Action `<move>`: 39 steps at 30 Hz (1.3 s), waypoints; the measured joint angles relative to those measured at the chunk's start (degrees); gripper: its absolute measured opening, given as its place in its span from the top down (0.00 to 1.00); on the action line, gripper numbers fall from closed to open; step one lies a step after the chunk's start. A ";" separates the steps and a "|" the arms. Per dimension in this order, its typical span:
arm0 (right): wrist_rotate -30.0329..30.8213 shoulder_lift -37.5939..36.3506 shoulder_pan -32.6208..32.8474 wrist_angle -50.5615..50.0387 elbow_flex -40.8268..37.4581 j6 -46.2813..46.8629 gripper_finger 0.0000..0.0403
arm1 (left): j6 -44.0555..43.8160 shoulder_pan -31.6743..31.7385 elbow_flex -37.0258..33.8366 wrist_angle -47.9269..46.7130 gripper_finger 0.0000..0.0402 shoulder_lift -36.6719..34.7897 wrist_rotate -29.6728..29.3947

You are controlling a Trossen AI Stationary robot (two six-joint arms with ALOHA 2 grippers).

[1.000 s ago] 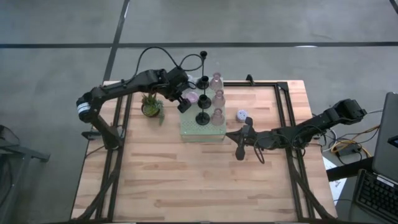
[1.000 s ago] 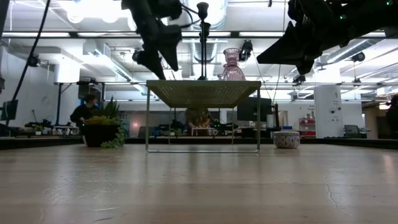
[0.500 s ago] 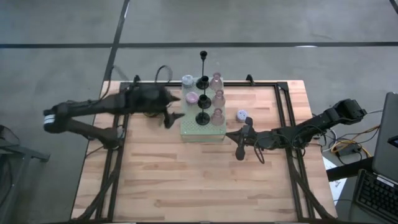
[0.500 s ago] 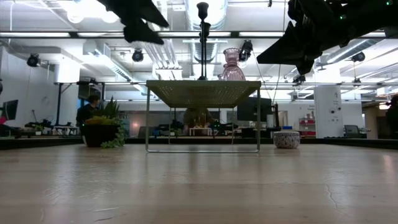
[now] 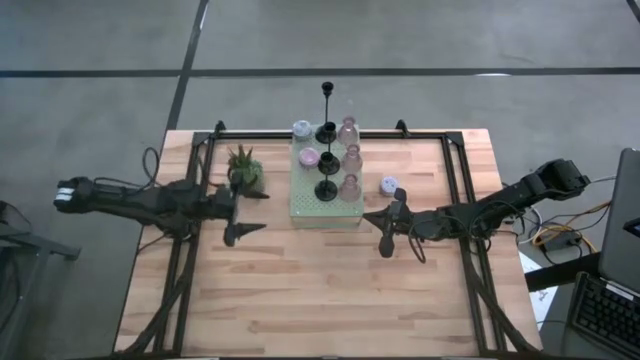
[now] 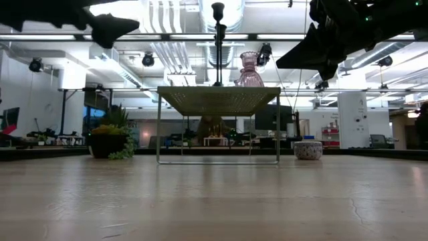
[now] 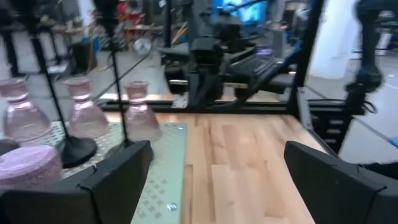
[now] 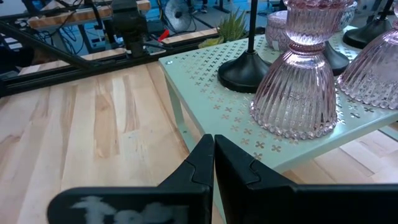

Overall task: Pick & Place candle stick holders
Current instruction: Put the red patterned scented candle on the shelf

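So the candle stick holders come in three looks: ribbed see-through pink glass ones [image 5: 349, 160] shaped like little vases, black ones [image 5: 326, 189] with a round flat base and a skinny stem, and stubby pastel ones [image 5: 309, 157] with a lavender-ish top. Nearly all of them sit on the pale green perforated board [image 5: 310, 207], a raised stand near the middle of the desk's far edge.

Count from the high view: three pink glass in a row along the board's right edge, three black down the middle (all about the same height), and two pastel ones on the board's far-left part. A third pastel one [image 5: 389, 185] stands on the desk itself, just beside the board's right edge. There's also one small potted plant [image 5: 244, 170] left of the board.

Compared to a second ago, the left arm has pulled off the board: its gripper was over the far-left corner by the pastel ones and now the left gripper [image 5: 246, 213] hangs over the desk near the left edge, below the plant, fingers spread wide with nothing in them. The right gripper [image 5: 385, 230] hasn't budged, fingers pinched together and empty, near the board's near-right corner.
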 joint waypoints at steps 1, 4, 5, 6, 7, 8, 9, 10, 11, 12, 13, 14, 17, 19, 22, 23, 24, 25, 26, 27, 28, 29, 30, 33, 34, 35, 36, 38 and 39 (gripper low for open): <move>0.00 0.00 0.00 0.00 0.01 0.00 0.98 | 0.69 -0.44 -1.58 0.54 0.07 -1.57 0.19; 0.00 0.00 0.00 0.00 -0.01 0.00 0.98 | 1.04 -0.89 -5.70 3.06 0.07 -5.52 0.45; 0.00 0.00 0.00 0.00 0.02 0.00 0.98 | 1.04 -0.89 -6.75 3.19 0.07 -6.77 0.42; 0.00 0.00 0.00 0.01 0.01 0.00 0.98 | 1.00 -0.89 -7.66 3.24 0.07 -8.00 0.56; 0.00 0.00 0.00 0.00 -0.01 0.00 0.98 | 1.00 -0.89 -8.55 3.26 0.07 -9.12 0.80; 0.02 0.00 0.00 0.00 0.01 0.00 0.98 | 1.00 -0.89 -9.52 3.24 0.07 -10.25 0.90; 0.00 0.00 0.00 0.00 -0.01 0.00 0.98 | 1.00 -0.89 -10.46 3.17 0.07 -11.41 0.94; 0.00 0.00 0.00 0.00 0.02 0.00 0.98 | 1.00 -0.89 -11.29 3.09 0.07 -12.44 0.96; 0.00 0.00 0.00 0.00 0.01 0.00 0.98 | 1.05 -0.89 -12.04 3.16 0.07 -13.47 0.96; 0.00 0.00 0.01 0.00 0.02 0.00 0.98 | 1.09 -0.89 -12.79 3.20 0.07 -14.49 0.96; 0.00 0.00 0.01 0.00 0.00 0.00 0.98 | 1.12 -0.89 -13.63 3.24 0.07 -15.44 0.96; 0.00 0.00 0.01 0.00 0.02 0.00 0.98 | 1.13 -0.89 -14.41 3.26 0.07 -16.28 0.96; 0.00 0.00 0.00 0.00 0.00 0.00 0.98 | 1.11 -0.89 -17.16 4.01 0.07 -18.51 0.96; 0.00 0.01 0.02 0.00 -0.01 0.00 0.98 | 0.76 -0.89 -19.08 5.69 0.07 -19.73 0.96; 0.00 0.00 0.00 0.00 0.02 0.00 0.98 | 0.30 -0.89 -22.18 8.27 0.07 -21.15 1.01; 0.00 0.00 0.02 0.00 0.01 0.00 0.98 | 0.20 -0.89 -23.38 8.13 0.07 -21.55 1.01; 0.00 0.00 0.00 0.00 0.01 0.00 0.98 | 0.17 -0.89 -23.67 7.96 0.07 -21.81 1.06; 0.00 0.01 0.00 0.01 0.01 0.00 0.98 | 0.65 -0.89 -23.58 8.24 0.07 -22.01 1.05; 0.00 0.02 0.02 0.00 -0.01 0.00 0.98 | 0.99 -0.89 -23.60 6.82 0.07 -22.05 1.05; 0.00 0.00 0.00 0.00 0.01 0.00 0.98 | 1.37 -0.89 -23.64 7.22 0.07 -22.05 1.05; 0.00 0.00 0.00 0.00 0.00 0.00 0.98 | 1.70 -0.89 -23.65 8.30 0.07 -22.05 1.05; 0.00 0.01 0.00 0.09 0.00 0.00 0.98 | 1.99 -0.89 -23.67 8.22 0.07 -22.08 1.03; 0.01 0.02 0.00 0.11 0.01 0.00 0.98 | 2.22 -0.89 -23.67 8.45 0.07 -22.15 1.03; 0.00 0.01 0.00 0.11 0.01 0.00 0.98 | 2.60 -0.89 -23.69 7.92 0.07 -22.00 1.05; 0.00 0.01 0.00 0.09 -0.01 0.00 0.98 | 2.60 -0.89 -23.69 7.86 0.07 -21.90 1.03; 0.00 0.02 0.01 0.07 -0.01 0.00 0.98 | 2.60 -0.89 -23.69 7.65 0.07 -21.90 1.03; 0.00 0.01 0.00 0.08 0.00 0.00 0.98 | 2.62 -0.89 -23.67 7.40 0.07 -21.92 1.05; 0.04 0.02 0.00 0.54 0.01 -0.02 0.98 | 2.48 -0.89 -23.69 6.72 0.07 -21.84 1.03; 0.04 0.01 0.00 1.00 -0.01 -0.02 0.98 | 2.04 -0.89 -23.70 6.74 0.07 -21.83 1.05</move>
